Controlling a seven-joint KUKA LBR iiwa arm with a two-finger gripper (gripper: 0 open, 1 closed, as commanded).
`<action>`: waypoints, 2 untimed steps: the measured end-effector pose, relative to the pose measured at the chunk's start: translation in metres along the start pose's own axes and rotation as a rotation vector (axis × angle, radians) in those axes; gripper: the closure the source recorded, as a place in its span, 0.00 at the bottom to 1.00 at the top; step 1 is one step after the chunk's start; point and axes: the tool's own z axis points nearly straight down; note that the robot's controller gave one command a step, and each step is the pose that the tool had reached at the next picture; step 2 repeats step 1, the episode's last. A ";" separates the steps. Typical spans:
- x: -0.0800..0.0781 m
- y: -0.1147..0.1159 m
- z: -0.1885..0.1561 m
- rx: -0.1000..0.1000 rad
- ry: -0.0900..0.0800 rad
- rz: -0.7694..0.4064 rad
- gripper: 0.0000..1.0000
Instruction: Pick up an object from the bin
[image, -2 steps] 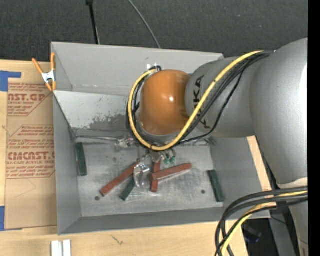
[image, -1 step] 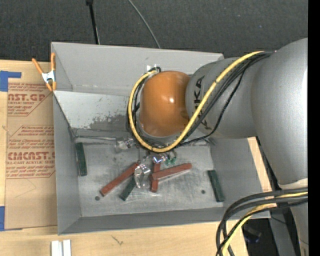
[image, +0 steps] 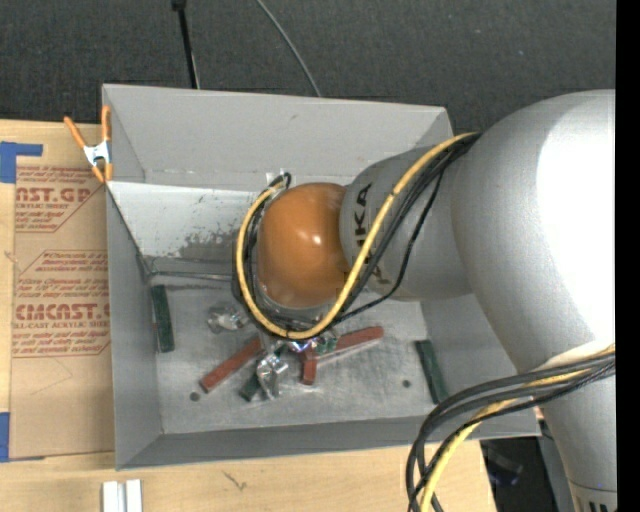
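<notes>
Gripper (image: 272, 365), under a glossy orange dome (image: 300, 250), sits low among flat rust-red sticks (image: 230, 368), lower centre of the scuffed grey bin (image: 135, 400). Spread or closed: cannot tell. Dark green bars (image: 160, 318) at either side.

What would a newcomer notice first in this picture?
The arm's orange cover, ringed by yellow and black cables, hangs over the middle of the grey bin. Under its lower edge lie reddish-brown sticks and silvery bits in a small heap; one dark green bar lies near the left wall, a second bar near the right.
</notes>
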 end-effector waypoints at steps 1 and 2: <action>0.007 0.004 -0.001 0.000 0.009 -0.044 1.00; 0.007 0.004 -0.001 0.000 0.009 -0.044 1.00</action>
